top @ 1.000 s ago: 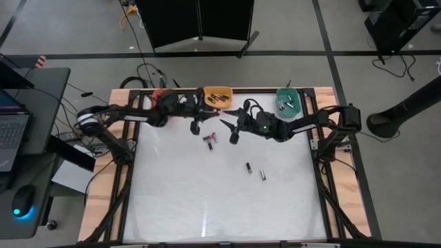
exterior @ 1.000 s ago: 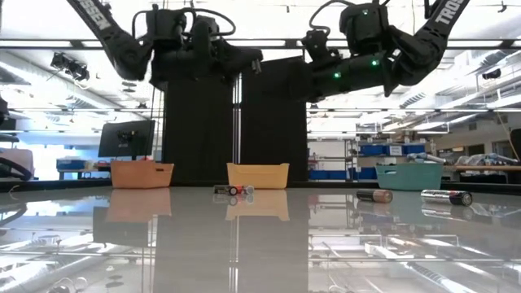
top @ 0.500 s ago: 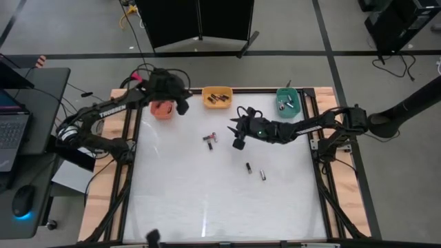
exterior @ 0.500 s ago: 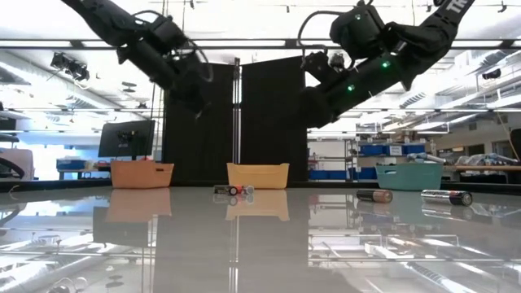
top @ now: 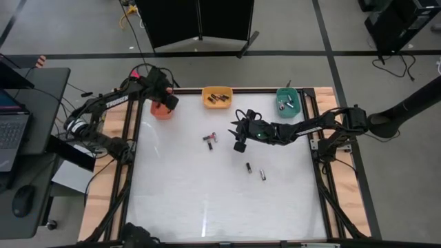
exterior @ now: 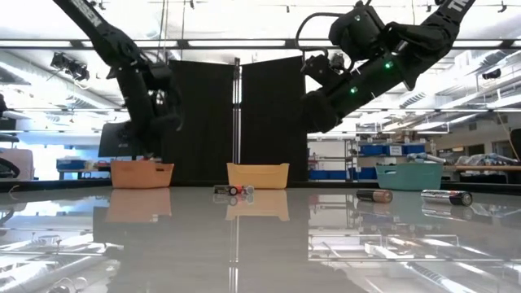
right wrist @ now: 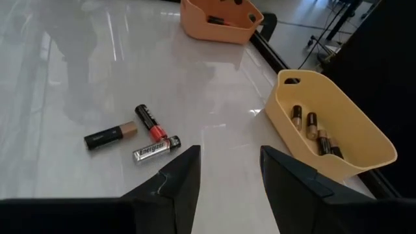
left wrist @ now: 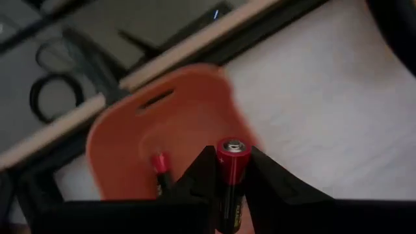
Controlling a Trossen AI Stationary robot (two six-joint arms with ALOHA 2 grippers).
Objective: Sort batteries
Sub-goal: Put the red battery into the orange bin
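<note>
My left tool (left wrist: 232,179) is clamped on a red battery (left wrist: 231,170), which stands upright between its two fingers directly above the orange bin (left wrist: 136,140). Only my left wrist view shows this grip, and it also shows another red-banded battery (left wrist: 160,168) already lying inside that bin. From above, the left tool (top: 164,98) simply sits over the orange bin (top: 160,110) at the far left corner of the surface (top: 179,186), the battery itself hidden under the arm.

My right tool (right wrist: 225,170) has its fingers spread apart with nothing between them. It hovers above the surface just beside a cluster of three batteries (right wrist: 133,140): a black one, a red one and a silver one lying close together. In the high view that cluster (top: 210,140) reads as a small smudge just left of the right tool (top: 239,141), while two more batteries (top: 255,171) lie apart nearer the middle of the surface.

The right wrist view looks into the yellow bin (right wrist: 338,127), where several dark and gold batteries lie side by side. The high view adds the teal bin (top: 287,100) at the far right, with a few batteries in it.

In the low view the three bins stand in a row along the far edge, the teal bin (exterior: 409,177) on the right.
</note>
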